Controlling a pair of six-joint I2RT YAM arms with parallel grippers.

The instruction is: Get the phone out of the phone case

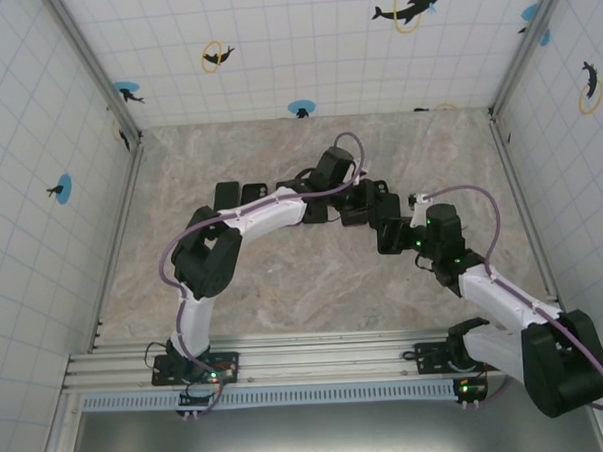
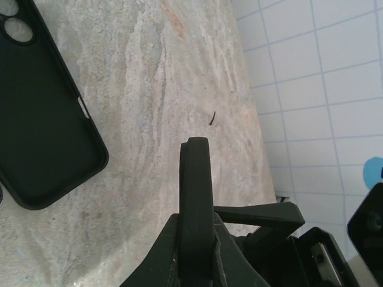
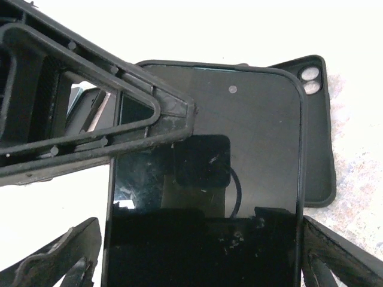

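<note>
Phone (image 3: pixel 251 131) lower end off frame

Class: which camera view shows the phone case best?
Left wrist view: the phone case lies empty on the table, uncovered. In the right wrist view the phone hides most of it; from above, it is lost among the arms.

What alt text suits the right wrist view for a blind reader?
A black phone sits between the fingers of the right gripper. Its empty black phone case lies behind it on the marble table.
</note>
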